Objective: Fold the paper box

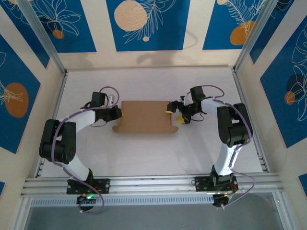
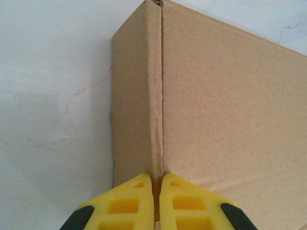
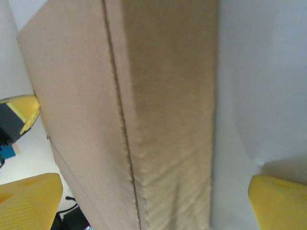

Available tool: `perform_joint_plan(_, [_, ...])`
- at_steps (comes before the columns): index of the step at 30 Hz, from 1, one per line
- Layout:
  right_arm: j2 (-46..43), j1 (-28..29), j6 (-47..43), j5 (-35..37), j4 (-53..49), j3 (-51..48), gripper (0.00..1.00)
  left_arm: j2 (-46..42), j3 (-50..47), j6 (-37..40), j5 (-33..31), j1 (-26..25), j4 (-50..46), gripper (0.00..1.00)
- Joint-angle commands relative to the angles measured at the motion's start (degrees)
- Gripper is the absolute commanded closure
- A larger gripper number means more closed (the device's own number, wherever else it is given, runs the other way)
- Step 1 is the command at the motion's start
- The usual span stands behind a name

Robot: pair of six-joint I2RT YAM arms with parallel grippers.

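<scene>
- Nearest thing in the left wrist view is the left gripper [image 2: 157, 181]. Its two yellow fingers [image 2: 125, 201] are squeezed almost together with a thin sliver of cardboard pinched between them, so it's clamped onto the left end of the paper box [image 2: 216, 110].
- Room to move: the white table [image 1: 144, 81] has a wide bare band between the paper box and its far edge. There's another bare band between the box and the metal rail [image 1: 153, 182] at the near edge, where the arm bases are bolted.
- The sides are tighter, since each arm curls in from its own side of the table.
- Seen from above, the paper box [image 1: 144, 116] lies about mid-table with its long axis running left to right, parallel to the near edge. The broad brown face is up, and little tabs poke out at both near corners.
- In the left wrist view a crease runs straight away from the fingers, with a narrow panel to its left and the big panel to its right.
- The right gripper [image 1: 175, 114] is at the box's right short edge, spread wide. One finger is by the far right corner and the other is just off the near right corner.
- In the right wrist view its yellow fingers [image 3: 278, 201] stand well apart on either side of the box end, gripping nothing. Can't tell if either tip grazes the cardboard.
</scene>
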Motion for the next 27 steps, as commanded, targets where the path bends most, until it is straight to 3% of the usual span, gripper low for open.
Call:
perform_joint_plan(1, [2.4, 3.5, 0.6, -4.3, 0.0, 1.4, 0.00, 4.2, -2.1, 1.7, -4.4, 1.0, -6.5, 0.95])
perform_joint_plan(7, [-1.7, 1.7, 7.1, -12.0, 9.0, -2.9, 0.00, 4.3, -2.2, 1.3, -3.8, 1.0, -6.2, 0.98])
perform_joint_plan(14, [-9.5, 0.3, 23.1, -22.1, 28.1, -9.7, 0.02, 4.8, -2.0, 0.6, -3.1, 1.1, -5.8, 0.98])
perform_joint_plan(17, [-12.0, 0.3, 28.2, -23.2, 35.7, -12.6, 0.02, 4.8, -1.8, 0.7, -3.2, 1.1, -6.2, 0.98])
perform_joint_plan(18, [-13.1, 0.3, 27.9, -22.8, 35.6, -13.1, 0.02, 4.7, -1.8, 0.8, -3.3, 1.1, -6.4, 0.98])
perform_joint_plan(23, [-17.9, 0.7, 10.9, -8.1, 9.3, -8.6, 0.04, 4.4, -1.9, 1.2, -3.9, 1.6, -7.2, 0.98])
perform_joint_plan(27, [-17.2, 0.0, 6.5, -2.0, 2.5, -6.9, 0.05, 5.0, -1.9, 1.1, -3.5, 2.2, -7.3, 0.98])
